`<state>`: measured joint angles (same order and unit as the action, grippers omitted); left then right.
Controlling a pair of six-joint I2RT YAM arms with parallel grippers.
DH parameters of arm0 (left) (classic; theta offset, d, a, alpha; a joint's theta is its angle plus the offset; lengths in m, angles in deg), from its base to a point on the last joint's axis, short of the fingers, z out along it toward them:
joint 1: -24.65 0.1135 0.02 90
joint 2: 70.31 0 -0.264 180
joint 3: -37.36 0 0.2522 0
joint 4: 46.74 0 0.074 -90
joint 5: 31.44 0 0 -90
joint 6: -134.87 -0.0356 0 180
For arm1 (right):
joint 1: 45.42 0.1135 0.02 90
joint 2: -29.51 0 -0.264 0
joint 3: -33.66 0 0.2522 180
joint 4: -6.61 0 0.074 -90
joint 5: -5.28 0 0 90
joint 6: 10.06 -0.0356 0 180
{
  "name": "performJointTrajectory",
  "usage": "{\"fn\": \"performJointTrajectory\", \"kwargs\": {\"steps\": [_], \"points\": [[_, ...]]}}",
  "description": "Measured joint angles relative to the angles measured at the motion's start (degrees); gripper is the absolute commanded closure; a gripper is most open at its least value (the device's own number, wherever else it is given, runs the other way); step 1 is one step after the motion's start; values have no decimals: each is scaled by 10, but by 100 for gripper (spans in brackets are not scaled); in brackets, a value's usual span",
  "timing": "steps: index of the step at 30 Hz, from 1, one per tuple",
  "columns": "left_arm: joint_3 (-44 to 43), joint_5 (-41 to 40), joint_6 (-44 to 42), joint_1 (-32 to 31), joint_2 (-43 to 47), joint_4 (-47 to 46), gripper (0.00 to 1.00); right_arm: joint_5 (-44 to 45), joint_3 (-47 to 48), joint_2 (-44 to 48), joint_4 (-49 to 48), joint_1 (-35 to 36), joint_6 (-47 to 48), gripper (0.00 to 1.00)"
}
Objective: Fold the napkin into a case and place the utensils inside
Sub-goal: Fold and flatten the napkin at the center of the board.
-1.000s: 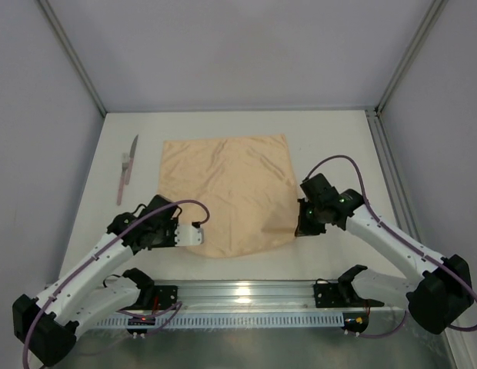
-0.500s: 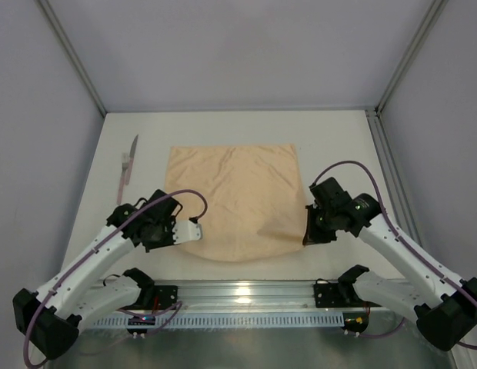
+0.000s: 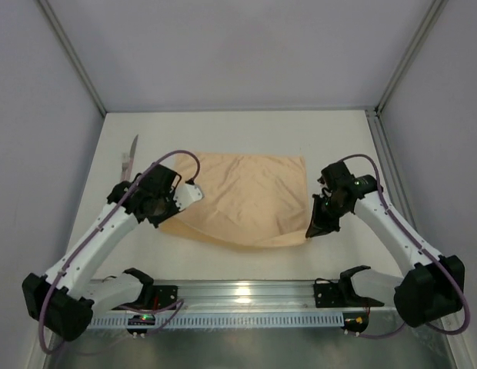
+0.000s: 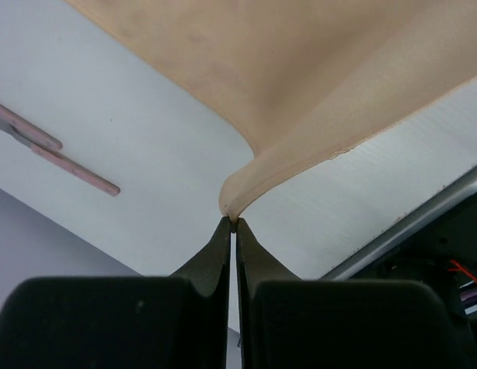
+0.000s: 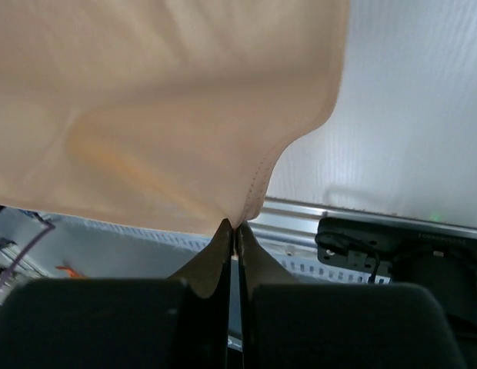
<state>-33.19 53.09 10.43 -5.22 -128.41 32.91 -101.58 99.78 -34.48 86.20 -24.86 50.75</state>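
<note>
The peach-orange napkin [image 3: 246,196] lies in the middle of the table with its near edge raised. My left gripper [image 3: 192,192] is shut on the napkin's near-left corner [image 4: 232,211] and holds it above the table. My right gripper [image 3: 312,229] is shut on the near-right corner [image 5: 250,211] and also holds it up. The cloth hangs and curves from both pinched corners. A utensil with a silver blade and pinkish handle [image 3: 130,156] lies at the far left, partly behind my left arm. Its pink handle also shows in the left wrist view [image 4: 69,169]. No folded case is in view.
The metal rail [image 3: 246,294] with the arm bases runs along the near edge. Grey walls and frame posts [image 3: 73,65] enclose the table on the left, back and right. The white table top [image 3: 223,131] is bare behind the napkin.
The left gripper has risen and moved away from the near edge, carrying the napkin's near-left corner. The near edge has lifted and the cloth looks shorter front to back and shifted right.
</note>
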Motion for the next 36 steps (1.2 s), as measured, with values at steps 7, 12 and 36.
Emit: {"fn": "performJointTrajectory", "kwargs": {"steps": [7, 12, 36], "points": [[-104, -7, 23, 92, -193, -98, 100, 18, 84, -135, -69, -94, 45, 97], [-175, -5, 22, 106, -319, -147, 100, 17, 175, -271, -127, -108, 58, 97], [-328, 26, 23, 188, -591, -344, 100, 19, 402, -579, -202, -162, -56, 97]]}}
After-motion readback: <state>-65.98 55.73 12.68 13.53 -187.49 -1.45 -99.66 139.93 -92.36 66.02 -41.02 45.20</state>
